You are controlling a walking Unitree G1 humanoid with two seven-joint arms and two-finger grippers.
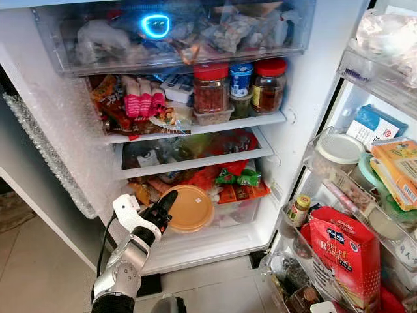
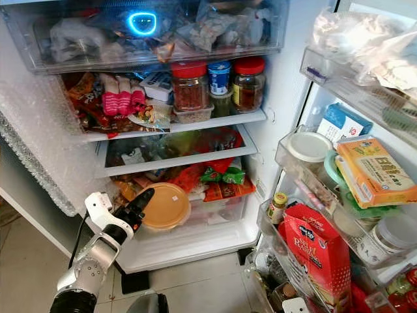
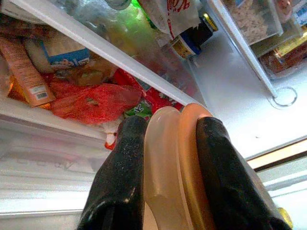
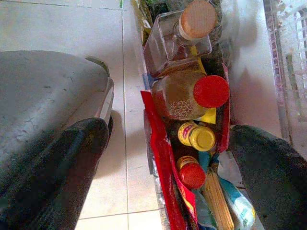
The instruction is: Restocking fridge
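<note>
Left end effector [image 1: 164,207] gripping orange lid [image 1: 190,208], red bags [image 1: 225,182] behind

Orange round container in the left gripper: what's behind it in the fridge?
Behind the orange container, held by the left gripper, lie red and green snack packets in the bottom drawer; anything directly behind it is covered.

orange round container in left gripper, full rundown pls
The orange round container is a flat, lidded tub, seemingly plastic: an orange lid over a paler base, closed. It is tilted up on edge at the front of the fridge's bottom compartment, before red and green packets. The left gripper is shut on its rim, one black finger on each face.
</note>
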